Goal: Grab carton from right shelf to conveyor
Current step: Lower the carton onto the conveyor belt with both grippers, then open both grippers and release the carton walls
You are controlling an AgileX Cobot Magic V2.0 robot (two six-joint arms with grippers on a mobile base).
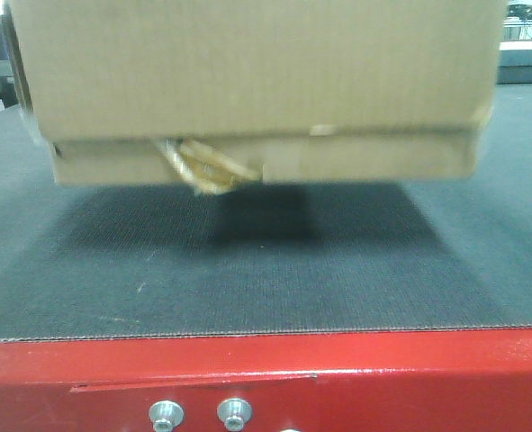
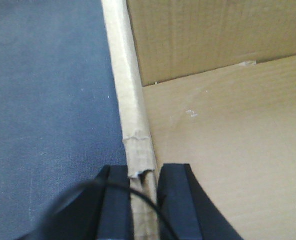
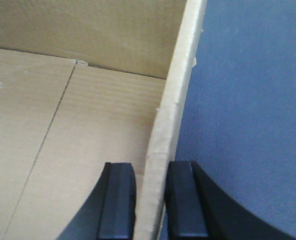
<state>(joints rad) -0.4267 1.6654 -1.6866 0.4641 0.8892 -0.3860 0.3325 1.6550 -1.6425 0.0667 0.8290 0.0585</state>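
From my station, the carton [image 1: 256, 81] fills the upper half of the front view and hangs over the conveyor [image 1: 247, 279]. Its base band looks clear of the dark belt, with a square shadow directly beneath it. The tuft of amber tape [image 1: 202, 169] dangles from its lower edge, and the red frame [image 1: 383, 378] with its silver bolts [image 1: 166, 416] runs along the near side. In the left wrist view the left jaws are clamped on the carton's left wall [image 2: 132, 100], one black pad inside the box and one outside, with belt showing beyond the wall. The right wrist view mirrors that: the right jaws pinch the right wall [image 3: 173, 100], with the box floor on one side and belt on the other. The right shelf is not in any view, so I judge the pick and the carry to be done. What I think is left is the set-down: lower the carton level until its base sits on the belt, open both jaws, and lift the arms clear of the walls. The thin cardboard walls are carrying the whole load, so I would lower both sides evenly.
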